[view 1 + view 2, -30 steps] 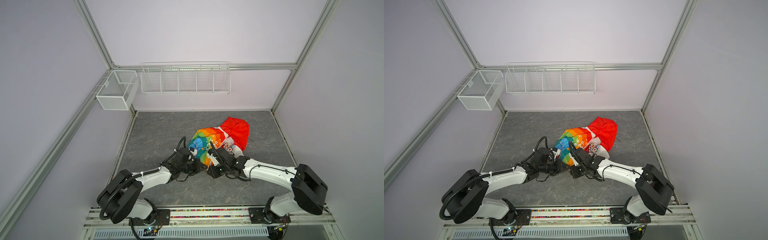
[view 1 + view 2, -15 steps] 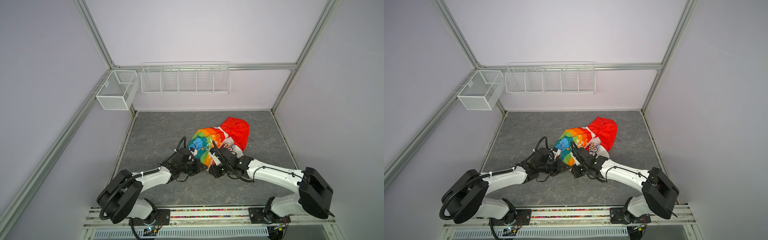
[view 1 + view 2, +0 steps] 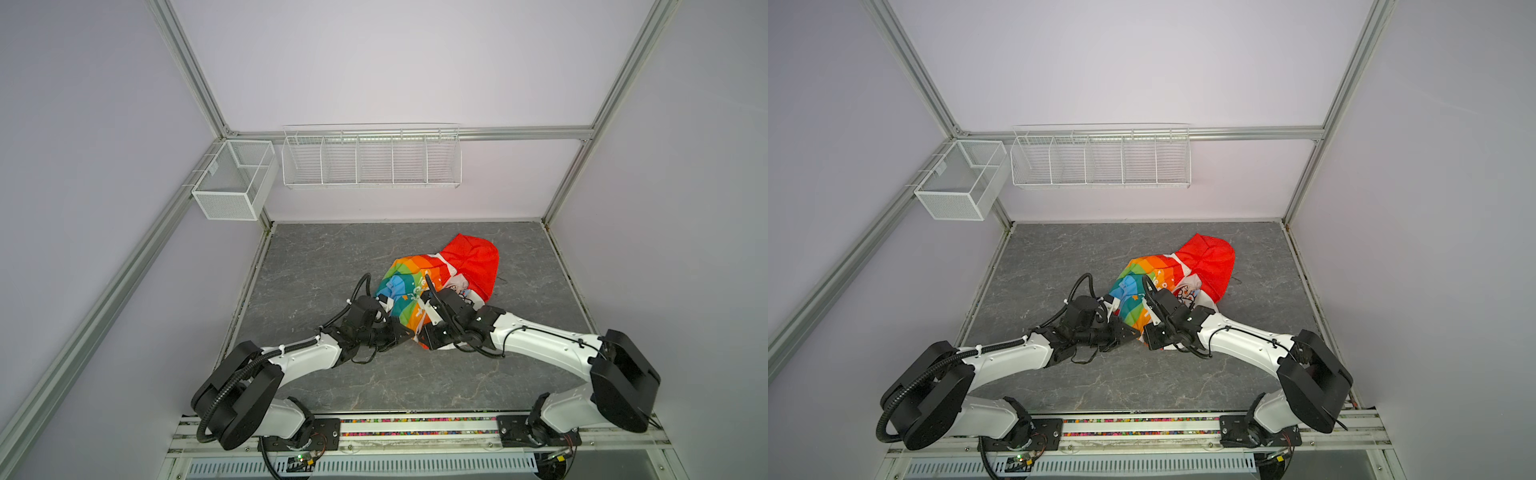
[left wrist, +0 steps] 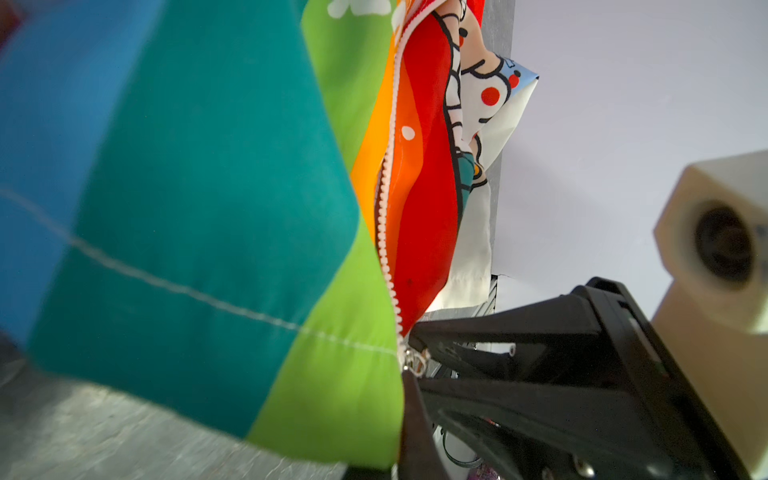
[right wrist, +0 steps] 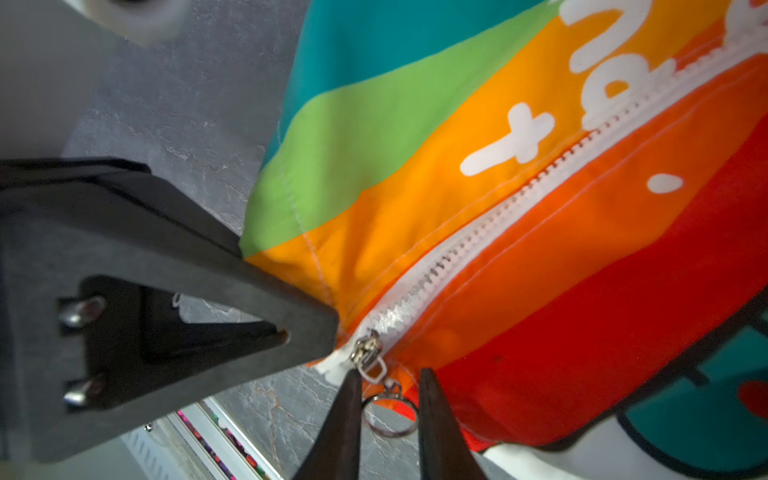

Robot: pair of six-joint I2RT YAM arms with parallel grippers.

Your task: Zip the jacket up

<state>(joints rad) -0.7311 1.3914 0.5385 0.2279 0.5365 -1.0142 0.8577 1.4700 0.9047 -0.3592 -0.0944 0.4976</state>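
Slider (image 5: 368,349) at zip's start, unpulled.
Left gripper (image 5: 320,336) clenched on jacket (image 5: 415,145) beside slider for tension; right gripper (image 5: 388,372) closed on pull ring (image 5: 390,433).

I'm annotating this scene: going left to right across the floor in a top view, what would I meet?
The left arm's big black joint → jacket → right arm's big black joint.

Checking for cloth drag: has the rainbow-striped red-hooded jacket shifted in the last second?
No. The rainbow-striped red-hooded jacket lies just as far from the grey floor's back edge in both top views.
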